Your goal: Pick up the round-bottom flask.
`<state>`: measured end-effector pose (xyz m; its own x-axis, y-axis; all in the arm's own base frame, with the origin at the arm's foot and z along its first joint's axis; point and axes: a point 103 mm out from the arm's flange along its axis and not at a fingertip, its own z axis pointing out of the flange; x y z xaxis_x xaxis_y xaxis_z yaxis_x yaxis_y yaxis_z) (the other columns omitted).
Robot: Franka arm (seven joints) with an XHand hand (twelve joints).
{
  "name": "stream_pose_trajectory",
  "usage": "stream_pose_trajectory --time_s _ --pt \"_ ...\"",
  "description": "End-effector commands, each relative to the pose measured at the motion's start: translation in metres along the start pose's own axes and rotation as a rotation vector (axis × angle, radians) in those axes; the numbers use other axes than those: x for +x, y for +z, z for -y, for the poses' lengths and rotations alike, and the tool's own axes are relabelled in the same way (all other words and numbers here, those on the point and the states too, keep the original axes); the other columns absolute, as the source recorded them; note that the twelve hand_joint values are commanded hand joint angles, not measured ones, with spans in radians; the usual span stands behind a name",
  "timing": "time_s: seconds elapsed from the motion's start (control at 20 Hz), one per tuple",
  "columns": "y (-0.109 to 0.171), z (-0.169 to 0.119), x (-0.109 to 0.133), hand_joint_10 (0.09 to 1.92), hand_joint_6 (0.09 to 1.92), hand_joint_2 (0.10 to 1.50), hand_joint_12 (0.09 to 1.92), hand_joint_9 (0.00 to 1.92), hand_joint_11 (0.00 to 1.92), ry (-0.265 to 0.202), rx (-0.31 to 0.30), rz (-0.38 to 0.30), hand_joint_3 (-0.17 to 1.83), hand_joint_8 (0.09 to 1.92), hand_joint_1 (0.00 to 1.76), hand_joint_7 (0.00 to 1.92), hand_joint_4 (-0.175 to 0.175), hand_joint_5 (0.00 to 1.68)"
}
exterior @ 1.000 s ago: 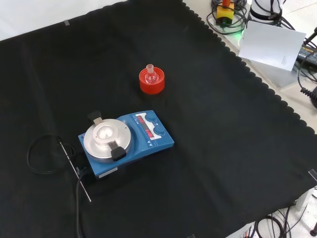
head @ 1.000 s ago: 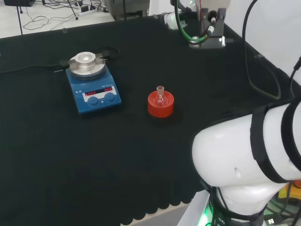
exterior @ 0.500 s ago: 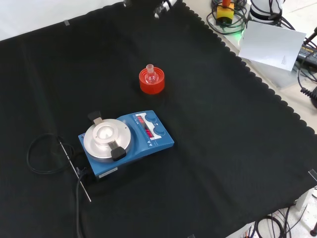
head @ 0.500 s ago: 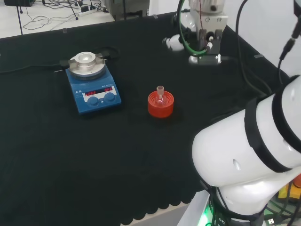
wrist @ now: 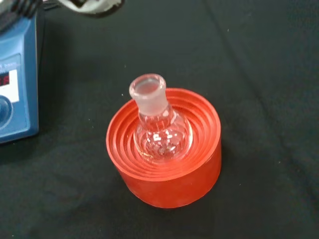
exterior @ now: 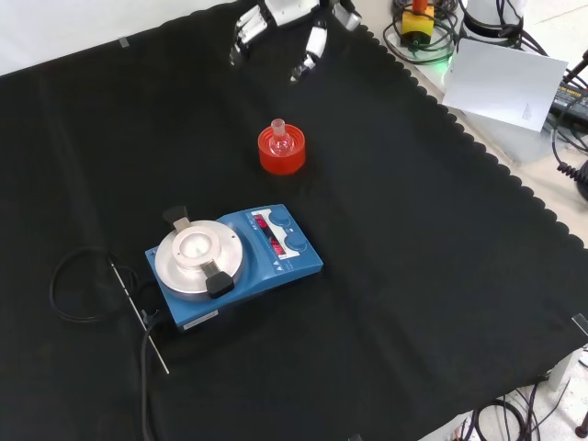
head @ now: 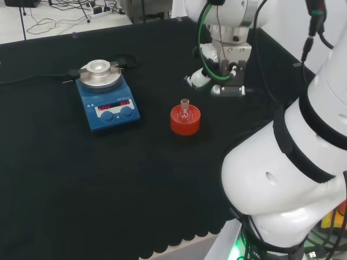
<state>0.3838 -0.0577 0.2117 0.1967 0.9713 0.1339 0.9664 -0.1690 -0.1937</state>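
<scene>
A small clear round-bottom flask (head: 185,109) (exterior: 279,138) stands upright in a red ribbed ring stand (head: 185,123) (exterior: 281,158) near the middle of the black cloth. The wrist view shows the flask (wrist: 158,127) and the stand (wrist: 167,177) close up, with the flask's open neck up. My hand (exterior: 292,13) hangs above the cloth at the front view's top, beyond the flask, fingers (exterior: 308,48) spread and pointing down, holding nothing. In the head view the hand (head: 198,78) is just up and right of the flask, clear of it.
A blue hotplate stirrer (head: 107,103) (exterior: 234,262) (wrist: 12,99) with a round metal top stands left of the flask in the head view. A black cable and thin metal probe (exterior: 140,317) lie beside it. The arm's white links (head: 282,179) are at the head view's right.
The hand has come down and toward the flask. In the front view it has entered from the top edge. Flask, stand and stirrer have not moved.
</scene>
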Motion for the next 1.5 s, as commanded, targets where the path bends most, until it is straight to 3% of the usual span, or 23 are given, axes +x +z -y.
stream_pose_trajectory --time_s 0.05,0.7,0.95,1.5 --pt "0.032 -0.01 0.001 0.71 0.55 0.66 1.39 0.41 0.22 -0.009 0.003 -0.009 0.62 0.69 0.85 0.19 -0.071 0.59" --pt "0.068 -0.019 -0.004 0.71 0.73 0.61 1.4 0.41 0.19 -0.021 0.048 -0.009 0.67 0.7 0.88 0.19 -0.067 0.67" --pt "0.076 -0.021 -0.003 0.71 0.74 0.61 1.4 0.41 0.18 -0.024 0.029 -0.01 0.67 0.69 0.88 0.18 -0.067 0.68" --pt "0.084 -0.029 -0.001 0.72 0.73 0.58 1.41 0.37 0.14 -0.037 0.005 -0.008 0.67 0.69 0.88 0.13 -0.075 0.42"
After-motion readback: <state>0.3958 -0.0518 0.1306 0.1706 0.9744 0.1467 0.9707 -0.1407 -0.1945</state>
